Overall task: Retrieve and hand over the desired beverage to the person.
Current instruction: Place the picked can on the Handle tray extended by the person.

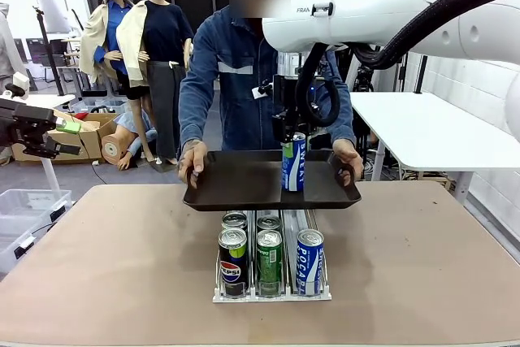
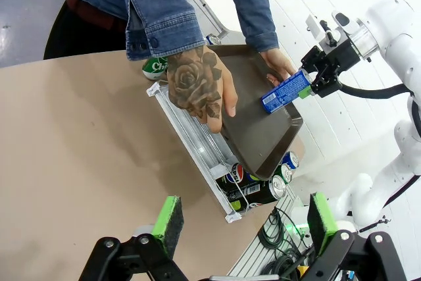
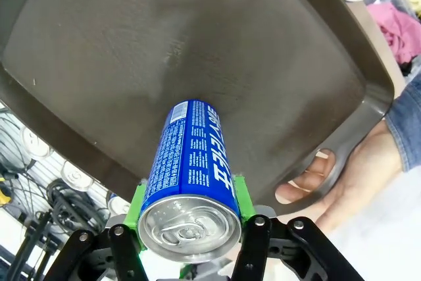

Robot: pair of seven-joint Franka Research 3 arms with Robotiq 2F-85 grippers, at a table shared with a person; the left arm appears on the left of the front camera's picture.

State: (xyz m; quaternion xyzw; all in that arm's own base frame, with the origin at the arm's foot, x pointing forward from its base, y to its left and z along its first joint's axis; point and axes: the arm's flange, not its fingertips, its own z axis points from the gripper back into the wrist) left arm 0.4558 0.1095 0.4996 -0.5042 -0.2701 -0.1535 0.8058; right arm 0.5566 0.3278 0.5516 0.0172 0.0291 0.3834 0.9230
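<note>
- Nearest, at the front edge of the table (image 1: 97,266): a rack (image 1: 272,297) of upright cans, with a Pepsi can (image 1: 232,253), a green can (image 1: 269,253) and a Pocari can (image 1: 309,251) in the front row and more lids behind.
- Just beyond and above the rack, kept level in the person's hands (image 1: 192,160): a dark tray (image 1: 244,184).
- Over the tray's right part, upright: the blue can (image 1: 293,162), clenched at its upper wall between the green pads of the right gripper (image 3: 189,202). Cannot tell whether the base touches the tray.
- Off to the side, well apart from the tray: the left gripper (image 2: 245,218), jaws spread wide, grasping nothing.
- Lid sealed, so probably full: moderate weight, liquid inside. Thin metal wall, stiff while sealed, easily dented by a hard squeeze. Smooth printed skin, likely slippery.
- Best taken across the round wall, pads opposite each other, at mid-height or slightly above. Tall and narrow, hence easy to tip: wants a flat base on a level tray before release.
</note>
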